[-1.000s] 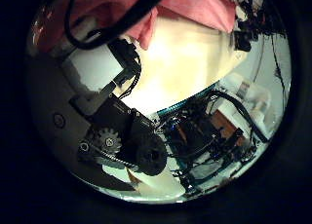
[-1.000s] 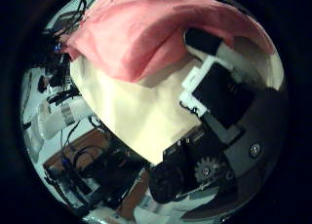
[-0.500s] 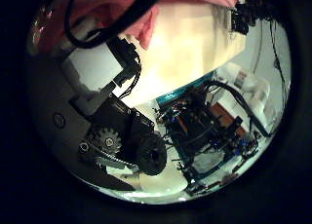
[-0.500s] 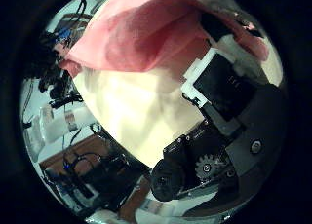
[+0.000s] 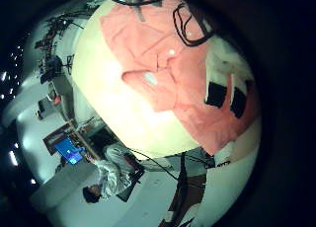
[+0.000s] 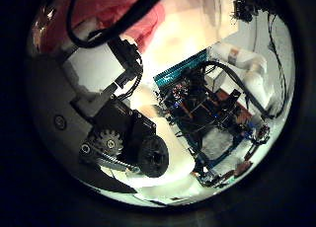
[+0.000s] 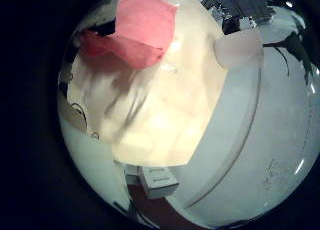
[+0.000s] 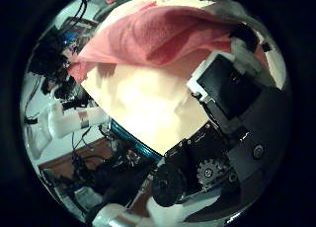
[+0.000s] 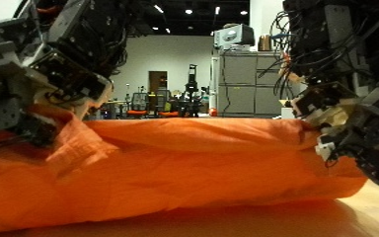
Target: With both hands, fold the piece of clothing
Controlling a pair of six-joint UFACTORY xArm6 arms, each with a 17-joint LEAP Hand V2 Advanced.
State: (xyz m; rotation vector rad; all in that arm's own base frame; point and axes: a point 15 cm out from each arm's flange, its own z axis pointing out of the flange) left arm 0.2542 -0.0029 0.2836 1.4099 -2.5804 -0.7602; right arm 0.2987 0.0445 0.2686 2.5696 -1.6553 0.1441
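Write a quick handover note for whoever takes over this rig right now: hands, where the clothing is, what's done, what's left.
Left hand: at one end of the orange garment, fingers in the cloth; grip unclear.
Right hand: at the other end, grip also unclear.
Garment: on the table, bunched and lifted along its length.
Done: both ends raised.
Left: carry the fold over, lay it flat, release.

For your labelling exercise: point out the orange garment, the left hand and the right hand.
orange garment (image 9: 189, 163), outside view, middle of the cloth.
left hand (image 9: 45, 74), outside view, its dark body.
right hand (image 9: 354, 114), outside view, its body.
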